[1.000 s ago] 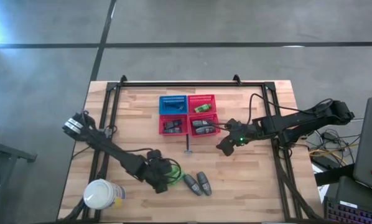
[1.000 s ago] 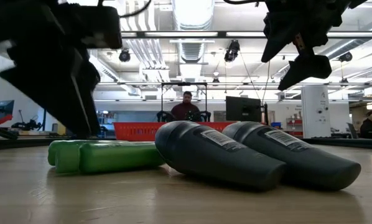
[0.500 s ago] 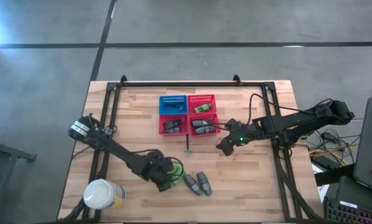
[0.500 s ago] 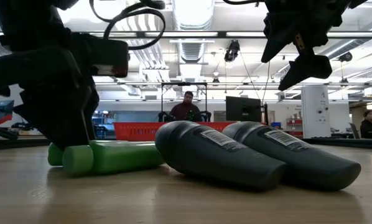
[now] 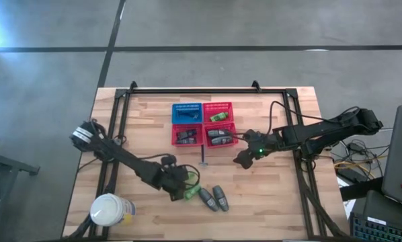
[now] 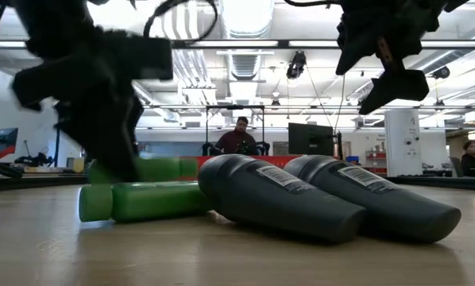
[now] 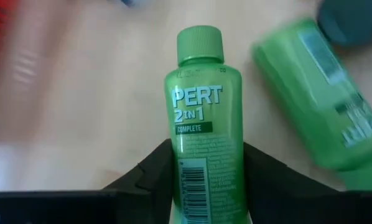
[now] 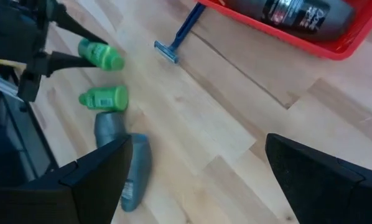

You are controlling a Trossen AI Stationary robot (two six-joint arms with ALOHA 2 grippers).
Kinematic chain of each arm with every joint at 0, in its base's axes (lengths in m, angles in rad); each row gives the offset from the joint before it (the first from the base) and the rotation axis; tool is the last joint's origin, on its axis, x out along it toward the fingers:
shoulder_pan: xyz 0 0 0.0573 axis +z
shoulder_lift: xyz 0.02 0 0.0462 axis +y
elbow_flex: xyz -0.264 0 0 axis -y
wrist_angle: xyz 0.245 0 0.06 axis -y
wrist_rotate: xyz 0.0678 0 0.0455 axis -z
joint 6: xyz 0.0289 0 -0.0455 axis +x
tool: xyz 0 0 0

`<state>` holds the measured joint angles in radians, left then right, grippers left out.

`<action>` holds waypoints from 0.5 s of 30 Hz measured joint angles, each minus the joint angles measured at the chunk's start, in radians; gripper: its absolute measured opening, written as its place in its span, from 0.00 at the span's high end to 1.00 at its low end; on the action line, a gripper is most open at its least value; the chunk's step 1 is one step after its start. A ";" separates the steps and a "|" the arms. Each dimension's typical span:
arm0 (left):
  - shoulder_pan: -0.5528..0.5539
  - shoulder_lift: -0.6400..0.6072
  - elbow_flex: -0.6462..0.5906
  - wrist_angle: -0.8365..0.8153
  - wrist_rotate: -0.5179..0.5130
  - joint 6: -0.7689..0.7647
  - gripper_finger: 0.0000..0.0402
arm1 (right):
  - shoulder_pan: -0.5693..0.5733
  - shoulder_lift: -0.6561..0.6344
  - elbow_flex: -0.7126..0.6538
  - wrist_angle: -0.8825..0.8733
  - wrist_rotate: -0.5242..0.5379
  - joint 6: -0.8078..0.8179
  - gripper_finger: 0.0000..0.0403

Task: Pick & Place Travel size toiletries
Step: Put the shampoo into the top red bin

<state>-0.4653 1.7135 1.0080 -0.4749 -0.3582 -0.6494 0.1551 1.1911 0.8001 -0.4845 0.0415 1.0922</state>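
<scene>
My left gripper (image 5: 181, 183) is shut on a bright green bottle (image 7: 201, 112) printed "PERT 2in1", near the table's near edge. A second green bottle (image 6: 142, 202) lies on its side on the table just below it. Two grey rounded bottles (image 5: 213, 197) lie side by side to the right of that one. More toiletries lie in the mesh baskets (image 5: 202, 124) at the table's middle. My right gripper (image 5: 241, 160) hangs open above the table right of the baskets, touching nothing. My left gripper pinches the green bottle's lower body (image 7: 203, 171), near its base, between its two fingers (image 7: 155, 171), one on each side. The bottle runs along the fingers, its cap (image 7: 200, 45) pointing away from the wrist. It is lifted clear of the table and about level (image 6: 146, 168).
One blue and three red mesh baskets stand in a square block; a black bottle (image 8: 298, 11) lies in the near right one. A blue razor (image 5: 204, 156) lies just near of them. A large white jar (image 5: 110, 210) stands at the near left corner. A black frame rims the table.
My left gripper has moved a little toward the table's right, gone down onto the two green bottles and come up with one of them. That bottle now hangs clear of the table; the other green bottle has stayed lying there. My right arm has kept still.
</scene>
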 joint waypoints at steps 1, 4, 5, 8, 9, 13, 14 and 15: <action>0.006 -0.016 0.000 -0.009 -0.022 0.018 0.61 | 0.000 0.000 0.000 0.009 -0.001 0.014 0.10; 0.029 -0.073 0.000 -0.018 -0.075 0.096 0.60 | -0.001 0.001 0.000 0.090 -0.024 0.047 0.10; 0.039 -0.094 0.000 -0.012 -0.091 0.132 0.60 | -0.003 0.003 0.000 0.131 -0.028 0.059 0.10; 0.066 -0.161 0.000 0.041 -0.133 0.263 0.60 | -0.012 0.004 0.000 0.248 -0.028 0.093 0.10; 0.075 -0.181 0.000 0.059 -0.147 0.300 0.60 | -0.016 0.004 -0.001 0.279 -0.028 0.103 0.10; 0.124 -0.252 0.000 0.161 -0.166 0.402 0.60 | -0.039 0.004 -0.004 0.317 -0.025 0.136 0.10; 0.136 -0.264 0.001 0.189 -0.165 0.425 0.60 | -0.046 0.004 -0.004 0.319 -0.024 0.142 0.10; 0.147 -0.270 0.001 0.219 -0.161 0.452 0.60 | -0.052 0.004 -0.004 0.324 -0.023 0.146 0.10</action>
<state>-0.3184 1.4434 1.0094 -0.2563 -0.5187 -0.1978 0.1029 1.1954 0.7963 -0.1605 0.0185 1.2387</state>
